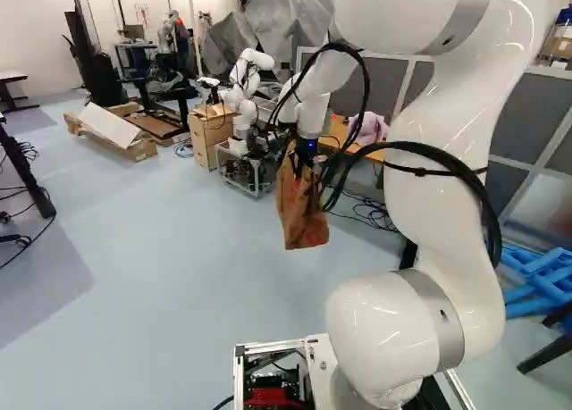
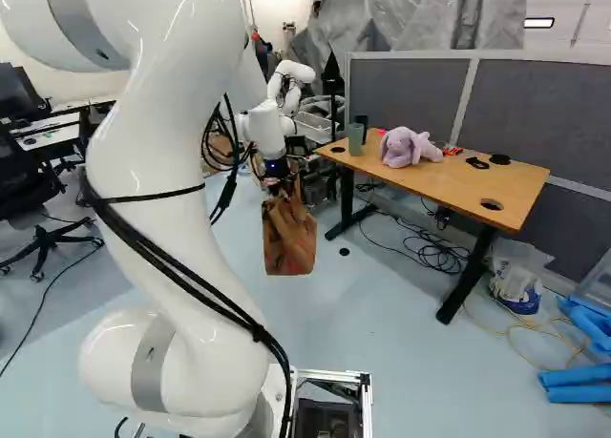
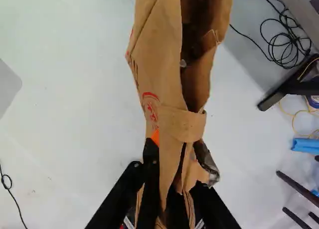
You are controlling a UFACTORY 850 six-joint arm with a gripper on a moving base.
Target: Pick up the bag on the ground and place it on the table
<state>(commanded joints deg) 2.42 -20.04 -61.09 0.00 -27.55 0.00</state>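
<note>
In the right base view my gripper [image 2: 277, 182] holds a brown paper bag [image 2: 289, 236] hanging upright in the air above the floor, left of the table [image 2: 449, 182]. The left base view shows the same bag [image 1: 301, 205] below the wrist. Seen from the wrist, the gripper [image 3: 172, 181] is shut on the bag's upper edge and handle; the bag [image 3: 162, 84] stretches ahead of the fingers, its mouth partly open. Folded paper hides part of the fingertips.
On the table are a purple plush toy [image 2: 409, 147], a green cup [image 2: 355, 138] and small dark items. A table leg [image 2: 466, 276] and coiled cables [image 2: 437, 252] stand right of the bag. Another robot [image 1: 241, 93] stands farther ahead, beside cardboard boxes [image 1: 207, 129].
</note>
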